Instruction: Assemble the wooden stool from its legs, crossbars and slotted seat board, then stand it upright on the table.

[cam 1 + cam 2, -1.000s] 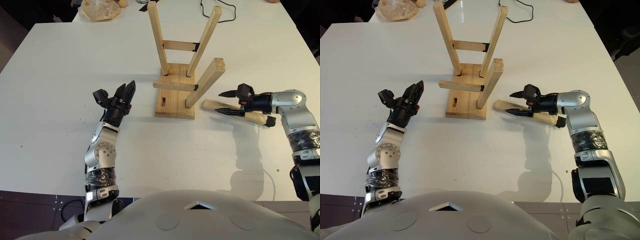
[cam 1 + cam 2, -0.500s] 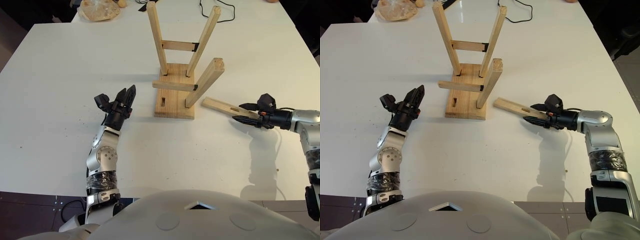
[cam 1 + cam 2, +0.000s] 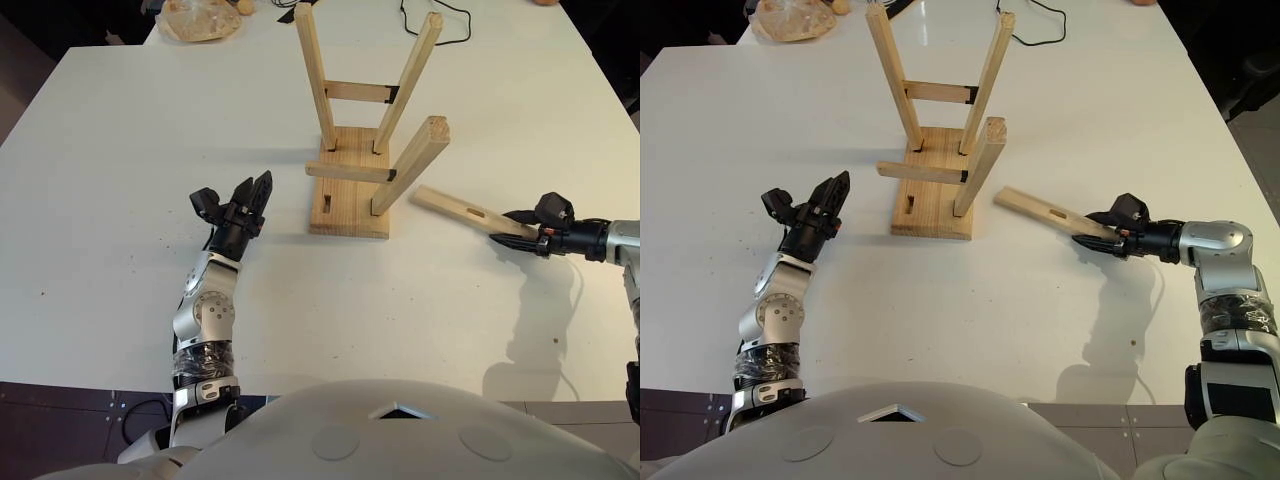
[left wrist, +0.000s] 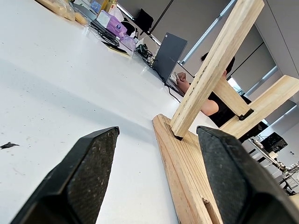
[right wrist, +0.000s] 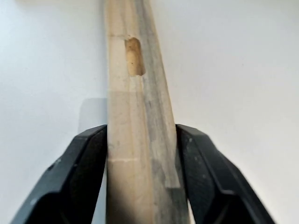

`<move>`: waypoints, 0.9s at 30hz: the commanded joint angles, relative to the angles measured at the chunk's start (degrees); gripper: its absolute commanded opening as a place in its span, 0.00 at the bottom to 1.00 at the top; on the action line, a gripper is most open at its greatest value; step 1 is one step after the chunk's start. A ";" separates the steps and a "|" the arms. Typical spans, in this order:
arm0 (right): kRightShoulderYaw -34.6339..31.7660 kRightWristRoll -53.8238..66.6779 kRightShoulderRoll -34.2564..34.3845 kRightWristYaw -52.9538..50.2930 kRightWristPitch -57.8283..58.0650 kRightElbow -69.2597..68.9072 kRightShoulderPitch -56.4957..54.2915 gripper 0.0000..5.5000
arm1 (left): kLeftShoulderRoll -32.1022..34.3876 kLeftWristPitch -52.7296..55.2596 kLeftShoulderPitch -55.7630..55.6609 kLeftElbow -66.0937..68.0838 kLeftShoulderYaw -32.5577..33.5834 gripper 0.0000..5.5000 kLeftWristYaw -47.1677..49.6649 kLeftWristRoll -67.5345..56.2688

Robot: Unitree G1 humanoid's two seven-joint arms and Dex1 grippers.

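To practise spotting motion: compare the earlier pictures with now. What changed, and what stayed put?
The right end effector slid outward along the loose leg to its outer end, clamps it there, and dragged it slightly away from the stool. The stool and the open left end effector barely moved.

Left arm: elbow bent near body, forearm angled forward, slightly rightward. Left gripper (image 3: 256, 186) low over table, fingers (image 4: 88, 177) about half open, nothing between. Right arm: reaches in from right side, forearm level, pointing left. Right gripper (image 3: 506, 229) clamped on leg (image 3: 455, 210) end, fingers (image 5: 81, 172) pressing both sides.
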 commanded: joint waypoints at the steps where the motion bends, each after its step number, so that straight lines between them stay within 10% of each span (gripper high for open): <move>1: 0.78 0.50 2.85 -1.06 4.43 -1.28 2.71 0.37 | 0.19 -0.21 -1.62 -0.39 2.06 0.56 1.57 -0.97; 12: -25.83 41.47 19.87 -25.93 42.49 -15.88 -21.08 0.37 | 8.20 3.45 -18.90 -9.68 16.78 0.56 10.68 -20.91; 19: -16.03 56.67 19.63 -18.82 55.40 -45.79 -20.93 0.37 | 16.17 13.19 -27.01 -22.48 11.10 0.56 7.54 -31.77; 27: -13.81 60.37 14.04 -13.72 59.90 -49.40 -25.87 0.37 | 21.52 22.82 -28.32 -32.71 2.94 0.56 3.90 -43.42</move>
